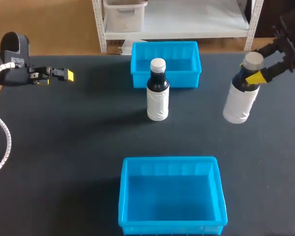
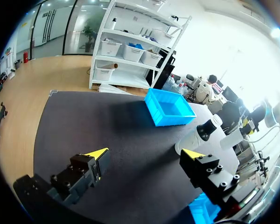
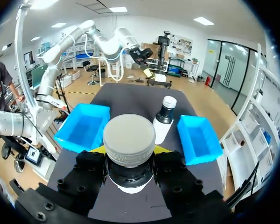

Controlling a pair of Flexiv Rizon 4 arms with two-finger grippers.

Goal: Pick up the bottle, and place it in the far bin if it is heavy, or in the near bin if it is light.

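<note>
**Right gripper (image 1: pixel 251 74) has the bottle (image 1: pixel 240 98) by the neck; carrying it to the matching bin comes next**

Head view: the right gripper is clamped on the bottle just under its cap, at the right side of the table (image 1: pixel 64 147). The bottle leans a little, and I cannot tell whether its base is clear of the table. A second bottle (image 1: pixel 158 91) stands upright just in front of the far bin (image 1: pixel 137 69). The near bin (image 1: pixel 125 206) sits at the front, well apart from both bottles. The left gripper (image 1: pixel 68 75) hovers at the far left, away from everything.

Left wrist view: its fingers are spread wide with nothing between them.

Right wrist view: both fingers press the bottle's neck from two sides, below the cap.

The pick-up looks to be the step in hand. The next move calls for a carry to the matching bin that keeps clear of the second bottle.
</note>
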